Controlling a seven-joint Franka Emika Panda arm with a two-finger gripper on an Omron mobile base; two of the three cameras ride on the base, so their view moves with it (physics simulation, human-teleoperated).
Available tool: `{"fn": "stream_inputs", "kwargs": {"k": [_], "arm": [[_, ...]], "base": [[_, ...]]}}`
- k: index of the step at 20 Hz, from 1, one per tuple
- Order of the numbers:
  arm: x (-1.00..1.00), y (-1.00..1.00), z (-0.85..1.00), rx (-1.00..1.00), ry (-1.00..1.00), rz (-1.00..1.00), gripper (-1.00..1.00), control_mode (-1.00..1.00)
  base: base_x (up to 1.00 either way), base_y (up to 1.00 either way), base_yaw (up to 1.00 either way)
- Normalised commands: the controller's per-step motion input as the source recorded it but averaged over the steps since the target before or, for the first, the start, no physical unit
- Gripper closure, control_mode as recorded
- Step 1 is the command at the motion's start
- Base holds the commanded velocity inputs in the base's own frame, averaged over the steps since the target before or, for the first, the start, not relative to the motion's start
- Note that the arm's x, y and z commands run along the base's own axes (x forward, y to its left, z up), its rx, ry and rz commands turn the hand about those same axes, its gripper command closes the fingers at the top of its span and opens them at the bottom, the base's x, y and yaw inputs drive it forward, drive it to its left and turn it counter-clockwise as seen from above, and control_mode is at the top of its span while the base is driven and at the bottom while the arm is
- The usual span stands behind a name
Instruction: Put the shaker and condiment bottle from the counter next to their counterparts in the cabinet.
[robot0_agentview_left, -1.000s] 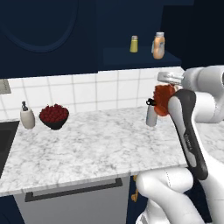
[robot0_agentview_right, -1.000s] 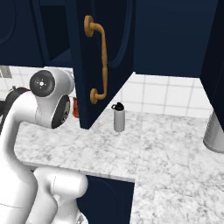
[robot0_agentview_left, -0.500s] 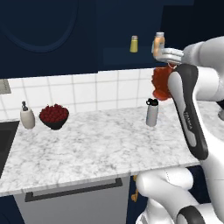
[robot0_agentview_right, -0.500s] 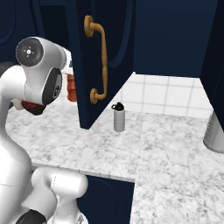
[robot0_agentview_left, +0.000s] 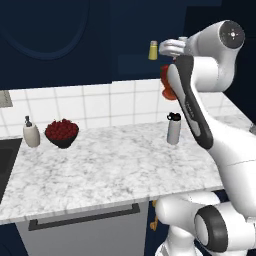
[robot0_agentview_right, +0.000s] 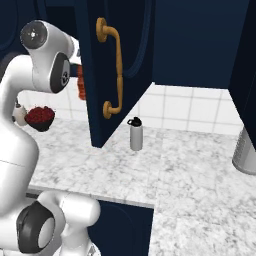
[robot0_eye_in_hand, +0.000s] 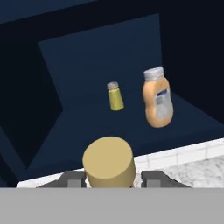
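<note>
The condiment bottle (robot0_eye_in_hand: 107, 161) sits clamped between the jaws of the gripper (robot0_eye_in_hand: 109, 178), lifted in front of the open cabinet (robot0_eye_in_hand: 87, 57), roughly level with its shelf. In the hand view its tan stopper fills the space between the two fingertips; in the left base view its red body shows beside the forearm. It looks rigid and smooth, probably glass-like, so it could slip or twist if the grip loosens; the bulbous body gives a firmer hold than the narrow neck, and it should be set down upright and gently.

The shaker (robot0_eye_in_hand: 115, 96) already stands on the shelf, toward the back, just beside the pale orange bottle (robot0_eye_in_hand: 157, 97), which stands nearer the shelf's right edge. The shaker is small and light and would tip at a nudge.

Count: one red condiment bottle, one yellow shaker, one pale orange bottle. On the counter (robot0_agentview_left: 100, 170) stand one grey water bottle with a black top (robot0_agentview_left: 173, 128) toward the right end, one dark bowl of red fruit (robot0_agentview_left: 61, 132) and one pale soap dispenser (robot0_agentview_left: 31, 132) by the back wall at the left end.
</note>
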Motion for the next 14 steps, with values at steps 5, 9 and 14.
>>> {"fn": "stream_inputs", "kwargs": {"k": [5,9,14], "arm": [[0.77,0.09,0.36,-0.02,0.06,-0.20,1.00,-1.00],[0.92,0.05,0.33,0.00,0.08,-0.09,1.00,-1.00],[0.68,0.00,0.27,0.00,0.07,-0.01,1.00,-1.00]], "base": [[0.00,0.00,0.00],[0.00,0.00,0.00],[0.00,0.00,0.00]]}}
